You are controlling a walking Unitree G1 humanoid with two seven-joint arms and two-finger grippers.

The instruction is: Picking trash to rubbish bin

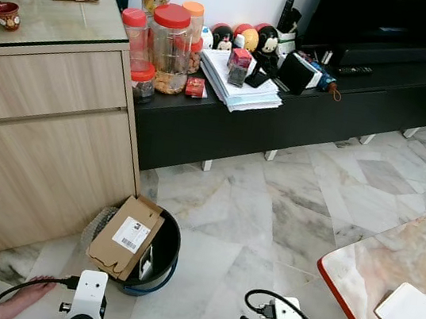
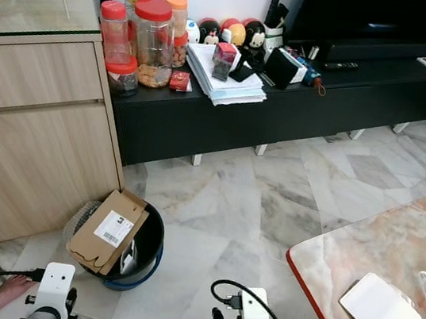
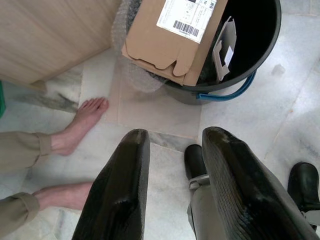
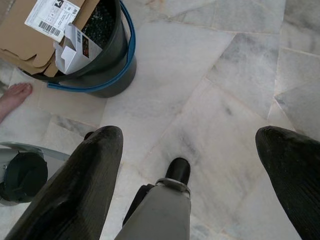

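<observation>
Left eye view: bin (image 1: 164,258) at 7 o'clock already holds a box (image 1: 127,235). Left end effector (image 3: 172,192) slightly parted, right end effector (image 4: 192,172) spread wide, both empty. Remaining trash cannot be identified.

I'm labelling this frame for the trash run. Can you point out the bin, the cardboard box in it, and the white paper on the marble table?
bin (image 1: 168,259), left eye view, on its black rim.
box (image 1: 123,236), left eye view, on its brown face.
paper (image 2: 382,313), right eye view, on its middle.
</observation>
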